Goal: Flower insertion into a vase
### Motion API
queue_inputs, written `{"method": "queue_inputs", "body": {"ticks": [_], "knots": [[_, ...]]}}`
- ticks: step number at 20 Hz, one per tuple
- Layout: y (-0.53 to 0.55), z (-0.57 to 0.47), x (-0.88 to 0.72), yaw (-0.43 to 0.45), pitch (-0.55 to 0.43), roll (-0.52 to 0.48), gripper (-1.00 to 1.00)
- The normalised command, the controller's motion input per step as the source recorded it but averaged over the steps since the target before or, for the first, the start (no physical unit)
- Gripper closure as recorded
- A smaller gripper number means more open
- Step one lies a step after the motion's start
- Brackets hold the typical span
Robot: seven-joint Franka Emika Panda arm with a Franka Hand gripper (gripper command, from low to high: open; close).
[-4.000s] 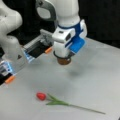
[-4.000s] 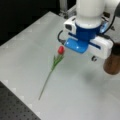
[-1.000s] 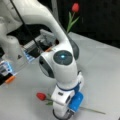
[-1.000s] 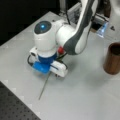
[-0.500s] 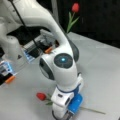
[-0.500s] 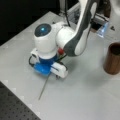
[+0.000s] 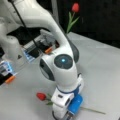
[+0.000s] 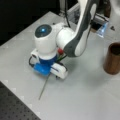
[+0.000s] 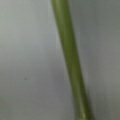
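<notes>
A flower with a red bloom (image 7: 41, 96) and a long green stem (image 7: 93, 110) lies flat on the grey table. The arm is bent low over it, and the gripper (image 7: 61, 116) is down at the stem's middle, its fingertips hidden under the white and blue hand. In a front view the bloom (image 8: 60, 51) peeks out beside the wrist and the stem end (image 8: 44, 87) sticks out below the gripper (image 8: 48, 73). The wrist view is filled by the stem (image 9: 71, 62) very close up over the table. The brown vase (image 8: 112, 58) stands upright at a front view's right, well apart from the gripper.
A second red flower (image 7: 75, 8) with green leaves stands upright at the back of the table. Equipment with blue and orange parts (image 7: 30, 53) lines a front view's left edge. A black perforated board (image 8: 15, 107) borders the table at a front view's bottom left.
Since four seconds ago the arm has left the vase and dropped low over the lying flower's stem. Over the last second it has hardly moved.
</notes>
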Motion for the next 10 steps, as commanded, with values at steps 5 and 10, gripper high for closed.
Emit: {"method": "queue_inputs", "body": {"ticks": [5,10], "knots": [[0.07,-0.12,-0.04,0.025,-0.044,-0.064,1.00],[0.11,-0.11,-0.07,0.055,-0.044,-0.070,1.00]]}}
